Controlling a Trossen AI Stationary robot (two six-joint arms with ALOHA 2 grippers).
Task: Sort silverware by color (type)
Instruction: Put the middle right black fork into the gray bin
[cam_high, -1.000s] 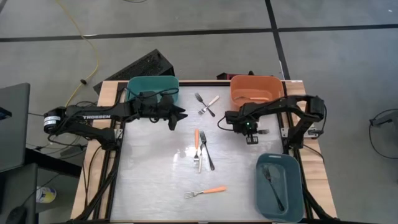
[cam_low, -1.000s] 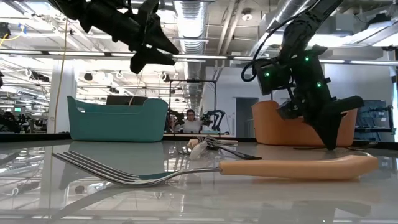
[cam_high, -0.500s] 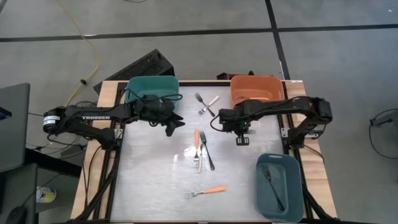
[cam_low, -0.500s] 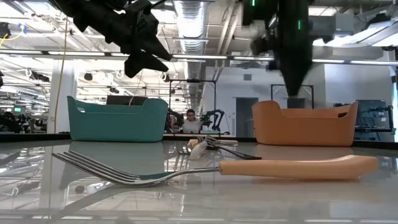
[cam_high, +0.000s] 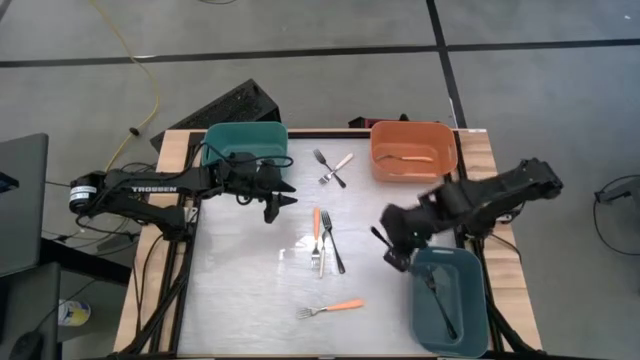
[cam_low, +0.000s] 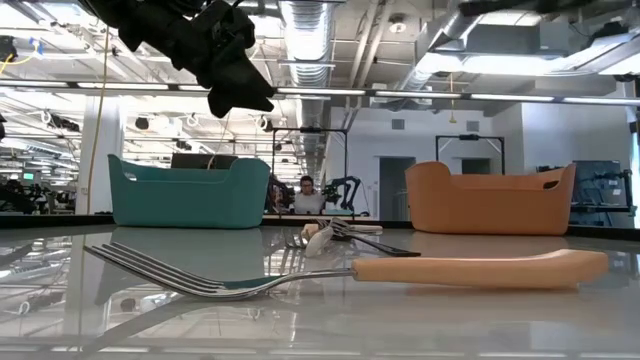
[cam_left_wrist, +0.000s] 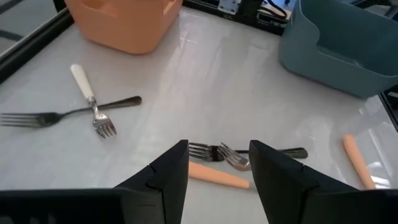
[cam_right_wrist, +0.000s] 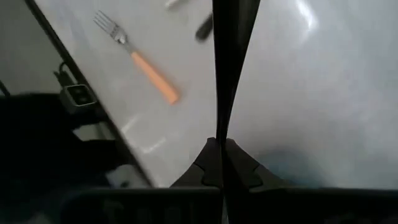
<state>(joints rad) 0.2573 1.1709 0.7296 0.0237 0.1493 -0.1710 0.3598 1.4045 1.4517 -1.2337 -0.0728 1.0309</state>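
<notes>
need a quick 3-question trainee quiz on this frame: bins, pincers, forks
1. Which bin holds an orange-handled fork? A teal, B orange, C blue-grey.
2. True or false: both pincers are shut.
3. How many forks lie loose on the table?

Key:
1. B, the orange bin.
2. False: the left pincer is open and empty; the right pincer is shut on what looks like a dark-handled fork.
3. Six.
</notes>
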